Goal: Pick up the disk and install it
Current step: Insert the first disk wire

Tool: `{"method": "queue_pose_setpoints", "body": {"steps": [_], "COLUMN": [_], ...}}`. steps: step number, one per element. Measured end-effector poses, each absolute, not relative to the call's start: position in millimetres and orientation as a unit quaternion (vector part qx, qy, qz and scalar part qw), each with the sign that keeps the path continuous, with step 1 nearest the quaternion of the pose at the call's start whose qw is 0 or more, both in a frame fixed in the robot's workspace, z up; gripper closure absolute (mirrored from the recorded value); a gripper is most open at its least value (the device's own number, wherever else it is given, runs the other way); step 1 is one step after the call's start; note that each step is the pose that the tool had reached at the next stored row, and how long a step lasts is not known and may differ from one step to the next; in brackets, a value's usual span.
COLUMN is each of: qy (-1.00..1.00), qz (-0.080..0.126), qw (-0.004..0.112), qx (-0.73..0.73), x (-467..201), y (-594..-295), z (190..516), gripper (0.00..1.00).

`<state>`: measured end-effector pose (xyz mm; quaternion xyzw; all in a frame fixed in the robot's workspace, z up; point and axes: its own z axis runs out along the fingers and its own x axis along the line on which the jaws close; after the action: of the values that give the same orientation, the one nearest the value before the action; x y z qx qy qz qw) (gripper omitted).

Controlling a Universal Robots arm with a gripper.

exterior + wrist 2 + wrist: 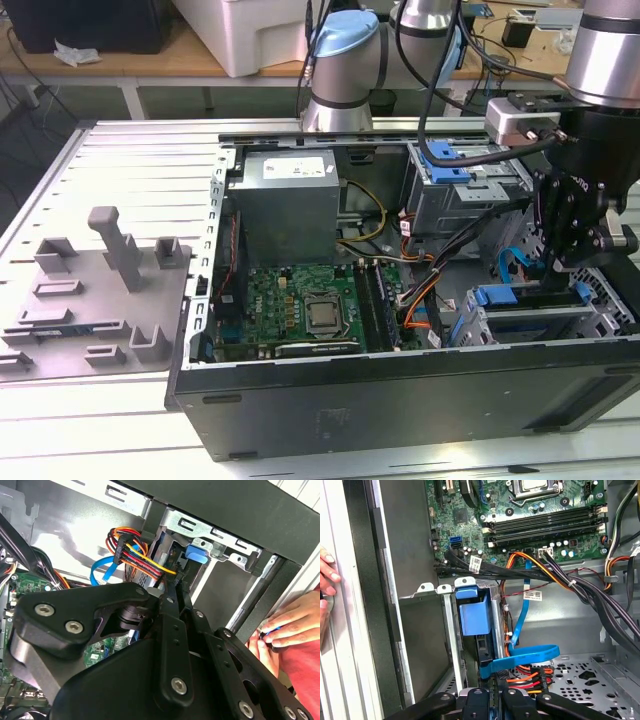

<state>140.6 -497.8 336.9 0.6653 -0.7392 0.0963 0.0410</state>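
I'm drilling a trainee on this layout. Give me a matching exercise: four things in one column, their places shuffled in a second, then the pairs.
Things:
A. gripper
B. power supply
C. grey moulded tray
D. hand

Places:
1. On the table outside the case, at the exterior view's left
2. Over the drive cage, at the exterior view's right
3. Inside the case, beyond the motherboard
4. Outside the case, beside its black wall

Pairs: A-2, B-3, C-1, D-4
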Motion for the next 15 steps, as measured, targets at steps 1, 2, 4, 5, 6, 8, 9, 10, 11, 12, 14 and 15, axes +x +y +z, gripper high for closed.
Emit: {"method": "queue_pose_setpoints", "body": {"steps": [1, 2, 4, 5, 6, 8, 9, 10, 11, 12, 14, 15], "qy": [-0.739, -0.739, -0.739, -0.739, -0.739, -0.739, -0.739, -0.739, -0.739, -0.738, -0.737, -0.737], "qz": [0.096, 0.097, 0.097, 0.097, 0.097, 0.097, 0.097, 0.098, 0.098, 0.098, 0.098, 0.098], "qw": [0.041, 0.041, 0.042, 0.042, 0.042, 0.042, 0.042, 0.042, 0.042, 0.042, 0.042, 0.042], "qx": [0.665, 0.665, 0.665, 0.665, 0.665, 0.665, 0.665, 0.666, 0.666, 0.666, 0.667, 0.667], "x": [140.6, 140.6, 140.6, 140.6, 140.6, 140.6, 140.6, 140.6, 140.6, 140.6, 140.7, 140.6], "y": [-497.8, -497.7, -497.5, -497.5, -497.4, -497.4, -497.4, -497.4, -497.4, -497.5, -497.4, -497.5], "z": [337.7, 338.8, 341.1, 341.4, 341.4, 341.5, 341.6, 341.6, 341.5, 341.5, 341.4, 341.4], "gripper": [0.83, 0.83, 0.83, 0.83, 0.83, 0.83, 0.83, 0.83, 0.83, 0.83, 0.83, 0.83]}}
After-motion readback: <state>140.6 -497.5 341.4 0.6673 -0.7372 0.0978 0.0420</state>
